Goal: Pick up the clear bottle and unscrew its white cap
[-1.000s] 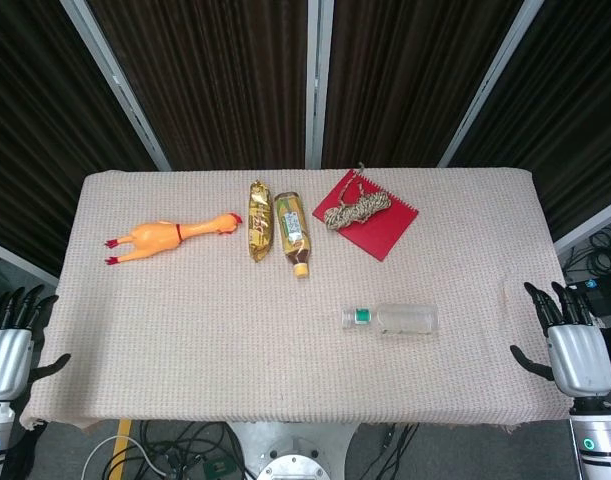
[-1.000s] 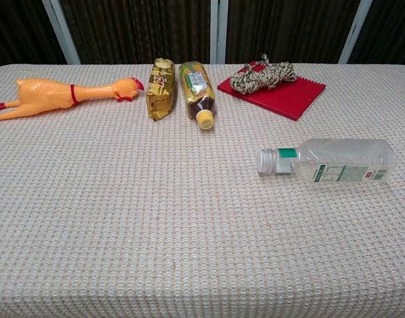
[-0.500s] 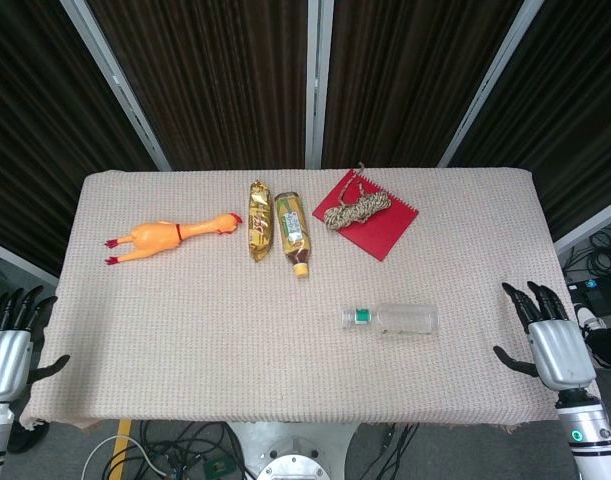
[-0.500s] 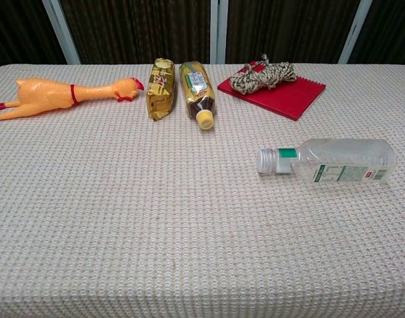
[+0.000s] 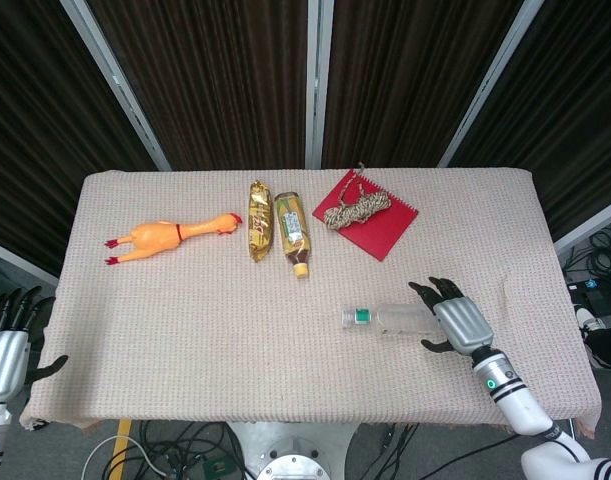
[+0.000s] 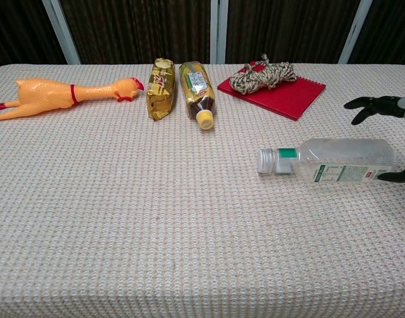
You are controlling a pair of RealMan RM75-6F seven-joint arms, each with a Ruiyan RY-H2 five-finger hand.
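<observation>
The biggest change is at the right arm: half a second ago the right hand (image 5: 455, 318) hung off the counter's (image 5: 185, 320) right edge, and now it has swung inward over the cloth to the base end of the clear bottle (image 5: 397, 319). The bottle itself has not shifted; it lies on its side at about 4 o'clock from the counter's centre, white cap (image 5: 349, 318) pointing toward 9 o'clock and base toward 3 o'clock. This reads as the reach phase of the pick-up nearly finished, with grasping and unscrewing yet to come.

The right hand is spread and holds nothing. In the chest view its dark fingers (image 6: 368, 105) arch just beyond the far side of the bottle's base, while the thumb tip shows on the near side, so the hand brackets the base without visibly clamping it. Whether any finger already touches the plastic cannot be told.

The left hand (image 5: 5, 345) stays off the counter's left edge at 8 o'clock, fingers spread upward, empty and unmoved.

Nothing else has moved: the rubber chicken (image 5: 170, 237) at 10 o'clock, the gold snack packet (image 5: 258, 219) and the tea bottle (image 5: 292, 233) side by side at 12 o'clock, and the coil of twine (image 5: 356, 209) resting on the red notebook (image 5: 380, 230) at 1 o'clock.
</observation>
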